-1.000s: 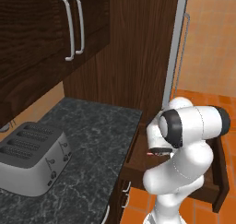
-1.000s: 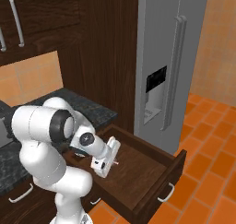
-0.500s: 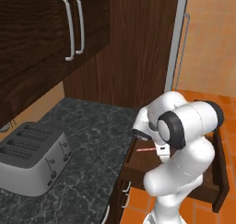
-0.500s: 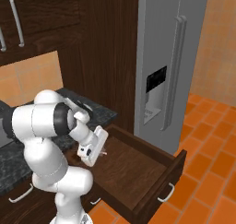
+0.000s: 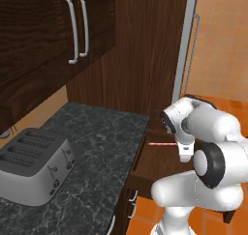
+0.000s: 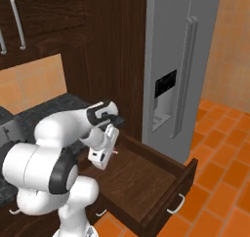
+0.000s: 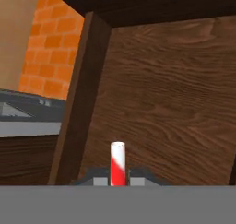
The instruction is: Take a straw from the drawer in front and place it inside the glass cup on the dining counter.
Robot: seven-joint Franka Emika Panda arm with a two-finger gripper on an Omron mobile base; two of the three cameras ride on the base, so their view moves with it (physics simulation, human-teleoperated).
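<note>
My gripper [image 5: 181, 145] [image 6: 107, 156] is shut on the straw [image 5: 162, 143], a thin red-and-white striped stick that juts out sideways above the open drawer [image 5: 154, 167]. In the hand view the straw's [image 7: 117, 168] end stands upright between my fingertips, right at the gripper [image 7: 117, 182], with dark wood panelling behind it. From the right base view a short pink stub of the straw [image 6: 115, 153] shows beside the hand, over the drawer's [image 6: 146, 185] shallow brown box. The glass cup and the dining counter are out of view.
A silver toaster [image 5: 31, 164] sits on the black speckled worktop [image 5: 101, 147] to the left. Dark upper cabinets [image 5: 43, 36] hang above it. A grey fridge [image 6: 178, 60] stands right of the drawer, over orange floor tiles [image 6: 219, 182].
The hand has come up out of the drawer with the straw in it and turned, and the arm's upper links have swung round. The drawer stays open.
</note>
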